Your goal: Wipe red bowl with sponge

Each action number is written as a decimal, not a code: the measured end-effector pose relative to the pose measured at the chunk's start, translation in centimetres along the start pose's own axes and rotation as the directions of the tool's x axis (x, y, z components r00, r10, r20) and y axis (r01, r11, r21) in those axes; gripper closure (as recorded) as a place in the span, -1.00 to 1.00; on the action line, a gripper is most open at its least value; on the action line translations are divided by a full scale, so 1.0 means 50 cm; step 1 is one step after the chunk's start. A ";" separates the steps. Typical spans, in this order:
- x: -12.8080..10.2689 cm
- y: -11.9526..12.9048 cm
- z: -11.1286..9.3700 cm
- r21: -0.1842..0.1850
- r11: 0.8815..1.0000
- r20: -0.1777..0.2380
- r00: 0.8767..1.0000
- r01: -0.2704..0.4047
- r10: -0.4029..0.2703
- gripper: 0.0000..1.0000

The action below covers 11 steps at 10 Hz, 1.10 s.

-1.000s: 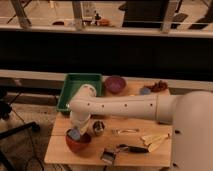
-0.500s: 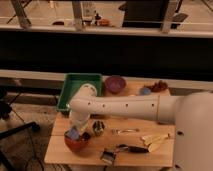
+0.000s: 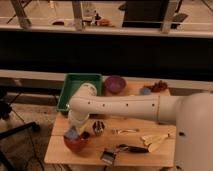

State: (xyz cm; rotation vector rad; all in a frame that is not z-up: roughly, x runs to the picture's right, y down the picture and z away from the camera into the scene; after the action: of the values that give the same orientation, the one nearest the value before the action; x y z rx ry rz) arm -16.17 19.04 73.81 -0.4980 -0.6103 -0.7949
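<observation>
We see gripper (image 3: 74, 128) hanging just above red bowl (image 3: 79, 145) on surface (image 3: 60, 156). Sponge (image 3: 70, 133) at red bowl's left rim, directly under gripper. We see gripper clamps it. We judge wiping step in hand. Next move calls for pressing sponge down, sweeping around red bowl's inside.

No legible text, labels, brands or numbers anywhere: nothing on the white arm (image 3: 120, 106), the green tray (image 3: 75, 89) or the table (image 3: 155, 156); the gripper (image 3: 75, 129) sits at the red bowl (image 3: 78, 144), 7 o'clock in frame.
</observation>
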 end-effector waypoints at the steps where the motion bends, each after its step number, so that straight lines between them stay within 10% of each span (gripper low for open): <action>1: -0.002 -0.001 -0.002 0.002 1.000 0.002 1.000 0.003 -0.003 1.00; 11: -0.022 -0.001 -0.038 0.019 1.000 -0.006 1.000 0.018 -0.018 1.00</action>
State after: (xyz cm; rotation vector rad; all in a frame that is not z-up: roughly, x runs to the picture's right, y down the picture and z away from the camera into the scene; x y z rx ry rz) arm -16.23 18.39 71.74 -0.4730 -0.6168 -0.8066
